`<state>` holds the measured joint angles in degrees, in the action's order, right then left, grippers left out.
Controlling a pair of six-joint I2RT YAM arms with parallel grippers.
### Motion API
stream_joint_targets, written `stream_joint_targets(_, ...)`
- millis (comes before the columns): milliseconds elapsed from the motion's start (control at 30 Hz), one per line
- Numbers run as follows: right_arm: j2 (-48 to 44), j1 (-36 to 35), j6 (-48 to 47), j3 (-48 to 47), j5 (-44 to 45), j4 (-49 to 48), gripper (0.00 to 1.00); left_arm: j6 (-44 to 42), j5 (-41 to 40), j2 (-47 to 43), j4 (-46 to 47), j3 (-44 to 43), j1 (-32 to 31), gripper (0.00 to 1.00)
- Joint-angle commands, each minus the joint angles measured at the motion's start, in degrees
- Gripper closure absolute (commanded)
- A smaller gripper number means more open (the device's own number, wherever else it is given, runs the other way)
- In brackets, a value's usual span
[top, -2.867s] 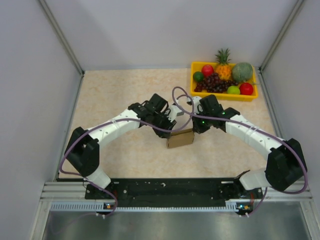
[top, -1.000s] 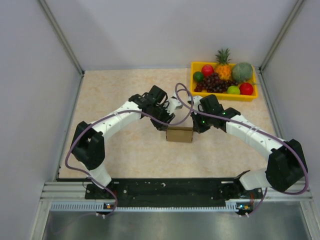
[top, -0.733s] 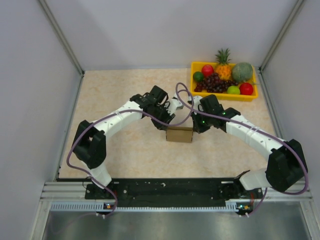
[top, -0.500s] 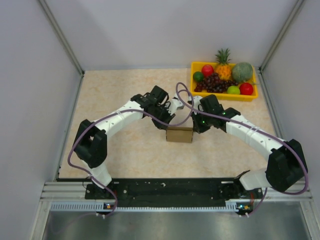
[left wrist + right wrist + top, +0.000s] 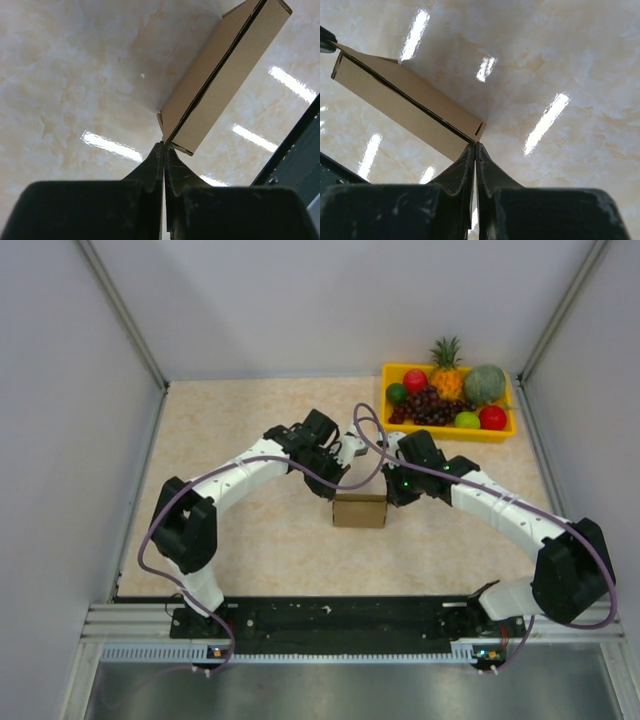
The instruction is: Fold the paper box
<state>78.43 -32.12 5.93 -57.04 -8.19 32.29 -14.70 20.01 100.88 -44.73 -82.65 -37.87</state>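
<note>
Nearest us, the box (image 5: 360, 511) sits on the middle of the bench (image 5: 230, 540), already a closed little slab with a dark seam running along its side. Just behind it, the left claw (image 5: 163, 150) has its fingers pressed together, tips touching the box's left far corner, where a small tab shows. The right claw (image 5: 474, 150) is likewise together, tips against the right far corner beside another small tab. We cannot tell whether either claw has a sliver of card nipped between its tips. We judge the folding nearly done: the step in hand looks like seating the end tabs and squaring the box, with both claws used as pushers. The next move calls for even pressure from both ends, since the light box would likely slide or skew on the glossy bench if one side leads. Farthest off, at the right back, the tray (image 5: 448, 435) of fruit stands well apart from the work.
</note>
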Motion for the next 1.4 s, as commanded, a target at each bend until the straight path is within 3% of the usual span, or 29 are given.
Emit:
stream_joint_targets(0, -0.7, -3.6, 4.2, -2.1, 3.2, -2.2, 1.0, 10.1, 3.5, 1.4, 0.6, -2.1, 0.2, 1.0)
stream_joint_targets(233, -0.4, -8.0, 12.2, -2.6, 14.4, -2.2, 1.0, 17.3, -1.7, 1.2, 2.3, -2.1, -1.9, 1.0)
stream_joint_targets(567, -0.7, -8.8, 30.8, -3.7, 19.4, 0.8, 1.0, 24.4, -7.7, 0.9, 3.7, -3.0, -3.3, 1.0)
stream_joint_targets(1067, -2.2, -17.0, 39.3, 2.8, 41.9, -1.3, 1.0, 34.2, -7.7, 0.6, 2.0, -5.0, -4.0, 1.0)
stream_joint_targets(1200, -4.3, -17.7, 38.5, 8.3, 41.9, -9.2, 1.0, 36.5, -8.2, -0.6, 4.9, -2.2, -4.5, 1.0)
stream_joint_targets(1367, -4.0, -18.2, 35.6, 9.3, 42.6, -12.4, 1.0, 38.5, -8.4, -0.5, 6.2, -1.5, -4.4, 1.0)
